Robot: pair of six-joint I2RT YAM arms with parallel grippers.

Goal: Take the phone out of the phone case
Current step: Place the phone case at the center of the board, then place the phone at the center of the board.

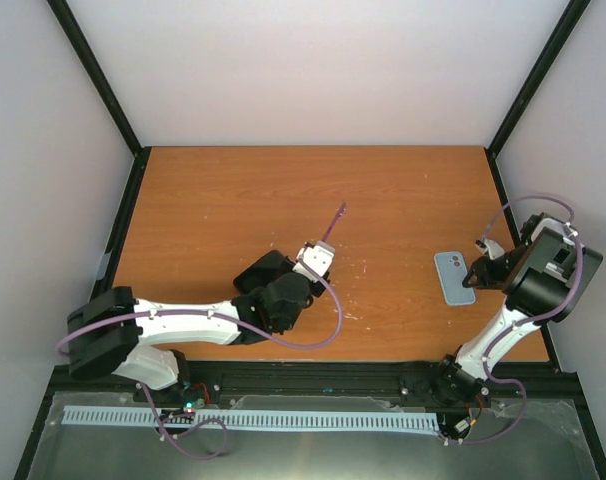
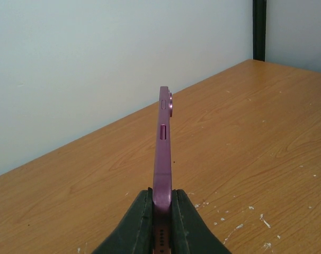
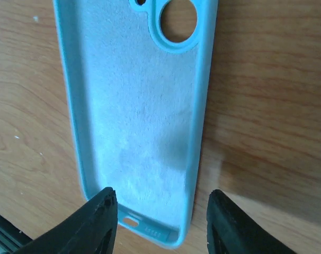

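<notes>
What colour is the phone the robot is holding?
The phone is a pinkish purple. It shows best in the left wrist view.

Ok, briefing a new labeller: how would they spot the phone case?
On the wooden table, look at the right side, beside the right gripper. The phone case lies flat there, pale blue and empty, unlike the purple phone in the left gripper.
</notes>
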